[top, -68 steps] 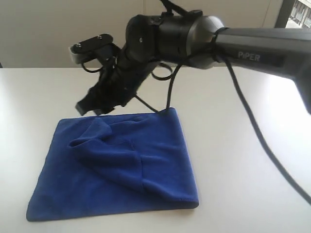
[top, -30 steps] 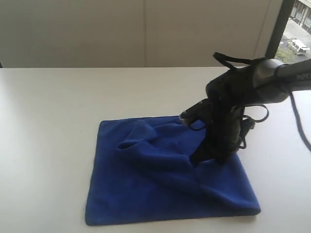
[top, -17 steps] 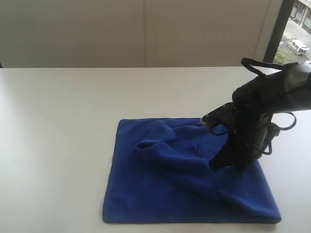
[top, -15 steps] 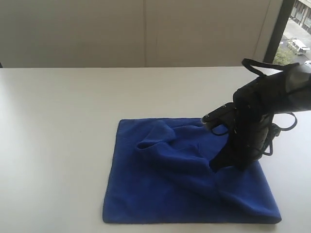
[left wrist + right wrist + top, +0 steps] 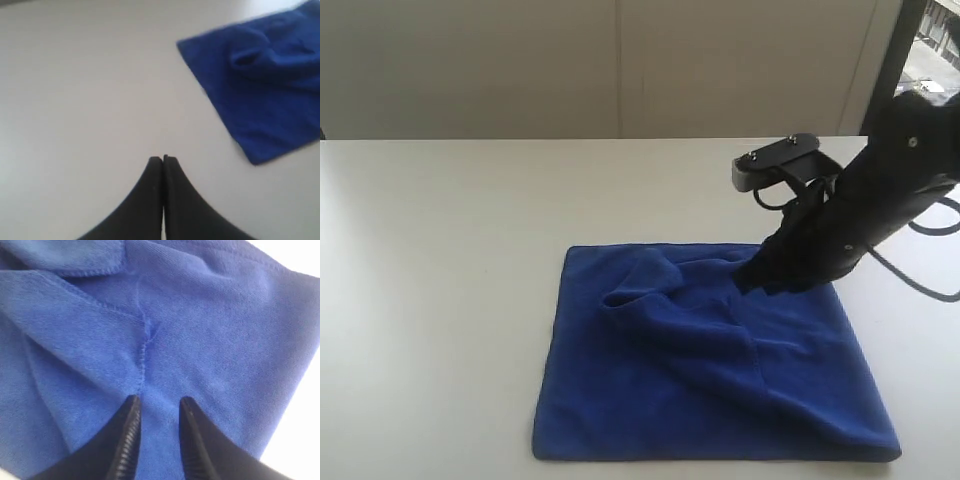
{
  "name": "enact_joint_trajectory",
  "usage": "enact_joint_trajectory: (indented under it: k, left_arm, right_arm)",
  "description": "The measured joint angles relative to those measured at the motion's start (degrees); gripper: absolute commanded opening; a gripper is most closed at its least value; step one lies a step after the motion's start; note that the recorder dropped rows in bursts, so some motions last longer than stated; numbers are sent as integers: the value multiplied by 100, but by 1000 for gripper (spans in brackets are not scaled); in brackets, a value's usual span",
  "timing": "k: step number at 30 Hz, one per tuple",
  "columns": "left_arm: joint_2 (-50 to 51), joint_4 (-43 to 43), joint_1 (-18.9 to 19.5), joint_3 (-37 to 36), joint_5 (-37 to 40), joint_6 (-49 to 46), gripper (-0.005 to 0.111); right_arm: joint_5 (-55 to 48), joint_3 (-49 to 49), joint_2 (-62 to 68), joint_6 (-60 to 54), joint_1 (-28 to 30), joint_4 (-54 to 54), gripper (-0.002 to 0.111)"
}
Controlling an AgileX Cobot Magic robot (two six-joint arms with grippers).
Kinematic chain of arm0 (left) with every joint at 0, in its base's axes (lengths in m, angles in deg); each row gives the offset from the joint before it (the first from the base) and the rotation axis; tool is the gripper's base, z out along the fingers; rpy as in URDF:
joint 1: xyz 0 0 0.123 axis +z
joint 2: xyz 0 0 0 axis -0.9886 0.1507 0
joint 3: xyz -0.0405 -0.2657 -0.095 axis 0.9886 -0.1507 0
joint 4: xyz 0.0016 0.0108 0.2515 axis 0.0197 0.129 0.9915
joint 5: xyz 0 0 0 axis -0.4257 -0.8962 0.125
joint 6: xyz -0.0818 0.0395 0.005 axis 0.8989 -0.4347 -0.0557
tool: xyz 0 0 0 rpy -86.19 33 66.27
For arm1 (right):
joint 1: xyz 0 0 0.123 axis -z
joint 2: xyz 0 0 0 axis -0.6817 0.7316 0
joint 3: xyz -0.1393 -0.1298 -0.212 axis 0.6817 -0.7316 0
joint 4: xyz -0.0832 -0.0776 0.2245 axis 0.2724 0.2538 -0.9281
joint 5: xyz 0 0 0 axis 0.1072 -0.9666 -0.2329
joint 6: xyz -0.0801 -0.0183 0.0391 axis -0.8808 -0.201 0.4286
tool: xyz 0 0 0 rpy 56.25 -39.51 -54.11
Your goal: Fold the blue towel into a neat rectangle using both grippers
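Observation:
The blue towel [image 5: 710, 360] lies on the white table [image 5: 450, 260], roughly square, with a rumpled flap bunched across its middle and far part. My right gripper [image 5: 752, 283] hovers at the towel's far right part, fingers pointing down at the cloth. In the right wrist view this gripper [image 5: 159, 401] is open well above the towel [image 5: 200, 340], beside a stitched seam, with nothing between the fingers. My left gripper [image 5: 163, 159] is shut, empty, over bare table, well away from the towel's corner [image 5: 255, 105]. It is outside the exterior view. No white tag shows.
A pale wall [image 5: 620, 60] runs behind the table's far edge. A dark window frame [image 5: 885, 60] stands at the back right. Black cables [image 5: 920, 280] hang from the right arm, right of the towel.
The right arm swept from the towel's far left across to its right side, then its gripper lifted off the towel's right part and drew back towards the far edge. The towel's bunched flap is unchanged.

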Motion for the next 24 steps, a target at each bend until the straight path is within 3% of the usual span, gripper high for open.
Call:
enact_joint_trajectory:
  k: [4, 7, 9, 12, 14, 17, 19, 24]
  left_arm:
    - [2297, -1211, 0, 1301, 1093, -1195, 0]
    - [4865, -2695, -21, 2895, 2152, -2533, 0]
    - [5975, -3367, -186, 3629, 2137, -3191, 0]
    - [6974, -3525, -711, 4422, 1256, -3555, 0]
    - [7502, -3149, -1209, 4881, 346, -3606, 10]
    - [8038, -2441, -1739, 5324, -348, -3628, 42]
    - [8457, -2136, -2038, 5590, -773, -3628, 51]
    - [9143, -1798, -2348, 5858, -1315, -3628, 51]
  right_arm:
    - [-517, 0, -558, -226, 0, -184, 27]
    - [-1252, 0, -1104, -242, 0, -132, 27]
    - [-1323, -10, -1275, -242, 0, -104, 27]
    - [-1242, -91, -1304, -242, 0, -67, 27]
    - [-1157, -114, -1245, -192, 0, -39, 27]
    - [-1156, -128, -1232, -117, 0, 38, 27]
    - [-1178, -128, -1232, 144, 0, 322, 27]
    - [-1269, -128, -1232, 994, 0, 1354, 27]
